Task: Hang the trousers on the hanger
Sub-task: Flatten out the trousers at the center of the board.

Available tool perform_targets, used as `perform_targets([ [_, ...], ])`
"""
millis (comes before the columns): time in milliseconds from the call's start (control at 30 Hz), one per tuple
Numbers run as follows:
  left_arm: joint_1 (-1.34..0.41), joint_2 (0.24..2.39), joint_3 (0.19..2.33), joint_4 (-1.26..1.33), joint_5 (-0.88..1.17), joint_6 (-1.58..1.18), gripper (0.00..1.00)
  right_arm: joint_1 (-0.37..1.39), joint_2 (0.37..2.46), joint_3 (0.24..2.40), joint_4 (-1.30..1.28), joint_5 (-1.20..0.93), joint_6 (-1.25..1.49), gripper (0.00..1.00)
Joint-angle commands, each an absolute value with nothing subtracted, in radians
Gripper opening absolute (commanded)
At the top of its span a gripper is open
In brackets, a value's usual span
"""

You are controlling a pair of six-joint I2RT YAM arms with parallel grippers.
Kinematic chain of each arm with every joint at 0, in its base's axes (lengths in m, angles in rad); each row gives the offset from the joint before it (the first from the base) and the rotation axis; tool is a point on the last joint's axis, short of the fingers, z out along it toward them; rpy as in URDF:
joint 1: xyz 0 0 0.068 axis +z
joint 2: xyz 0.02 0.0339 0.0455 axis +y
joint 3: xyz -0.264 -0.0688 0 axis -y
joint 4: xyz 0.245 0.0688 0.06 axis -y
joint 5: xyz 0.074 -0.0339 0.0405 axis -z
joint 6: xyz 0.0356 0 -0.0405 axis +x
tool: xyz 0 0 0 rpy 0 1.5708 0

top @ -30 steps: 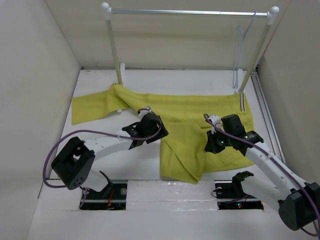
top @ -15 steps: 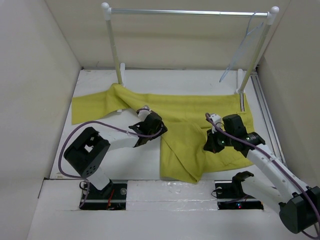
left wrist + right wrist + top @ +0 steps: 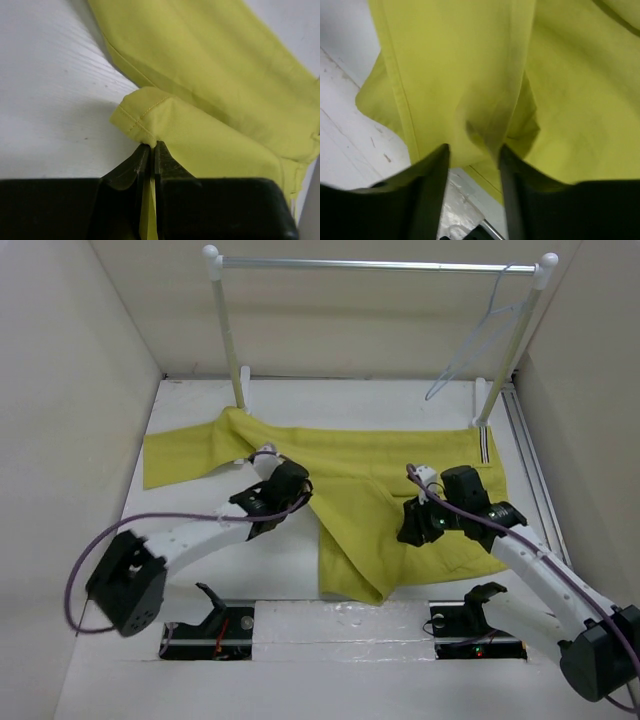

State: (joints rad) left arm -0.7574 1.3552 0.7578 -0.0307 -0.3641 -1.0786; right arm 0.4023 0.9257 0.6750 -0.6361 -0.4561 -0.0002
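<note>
- Currently, the task is at an early stage: the trousers [image 3: 400, 455] lie partly on the table [image 3: 280, 570], with a folded edge raised at the left gripper, and no part of them is on the hanger [image 3: 478, 340].
- The hanger hangs tilted from the rail [image 3: 380, 264], at its right end, well apart from the cloth and from both arms.
- Left gripper [image 3: 151, 150]: jaws closed tight on a thin folded edge of the trousers, near the left leg.
- Right gripper [image 3: 472, 155]: fingers apart, astride a raised fold of the trousers near the middle; a firm hold cannot be confirmed.
- Done so far, by judgement: one secure pinch on the cloth.
- Remaining, by judgement: secure the second hold, lift the trousers, bring them to the hanger, drape them over its lower bar.
</note>
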Motion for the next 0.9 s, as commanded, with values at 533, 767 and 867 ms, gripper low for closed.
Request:
perform_targets([
  [533,-0.493,0.450,0.939,-1.137,-0.911,-1.398,0.30,0.528,1.189,0.896,-0.523,-0.474,-0.075,0.73],
  [767,-0.480,0.569,1.149,-1.025,-1.124,-1.149,0.98,0.502,1.144,0.874,-0.560,-0.446,-0.106,0.65],
  [867,-0.480,0.714,1.097,-0.830,-1.092,-1.014,0.91,0.492,1.140,0.876,-0.552,-0.453,-0.106,0.15],
])
